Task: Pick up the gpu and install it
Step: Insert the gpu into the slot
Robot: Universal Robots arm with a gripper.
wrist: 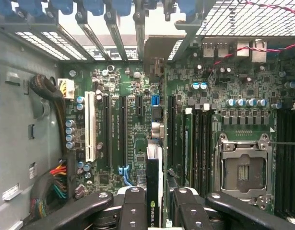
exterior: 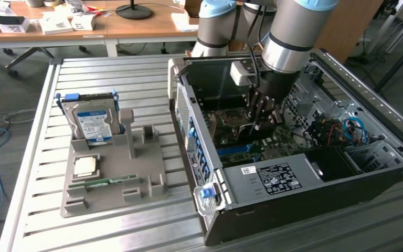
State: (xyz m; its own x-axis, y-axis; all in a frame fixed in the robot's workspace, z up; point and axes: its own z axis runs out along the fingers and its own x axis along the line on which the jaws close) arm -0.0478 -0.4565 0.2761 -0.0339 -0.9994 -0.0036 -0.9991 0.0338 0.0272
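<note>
GPU (wrist: 154, 191) is hanging edge-on inside the open computer case (exterior: 369, 89). Its black top edge with the maker's logo is facing the wrist camera, and the card is reaching down toward the motherboard (wrist: 137, 153). The jaws are clamping on it, with black fingers (wrist: 133, 206) pressing on either face.

I am judging the card to be light and stiff but fragile: a thin board carrying bare parts. The hold is therefore sitting best on the flat faces near the top edge, away from any fan and from the contact edge. The card is looking lined up near the long black expansion slots (wrist: 124, 129), though whether its lower edge is touching one is hard to tell.

Room is looking tight. The memory slots (wrist: 200, 143) and CPU socket (wrist: 243, 167) are lying to one side of the card and a cable bundle (wrist: 44, 91) to the other. The blue rear slot latches (wrist: 94, 7) are closing off the far end.

On the worktop (exterior: 117, 68), well apart from the case, a hard drive (exterior: 93, 123) is standing in a grey holder (exterior: 110, 194).
</note>
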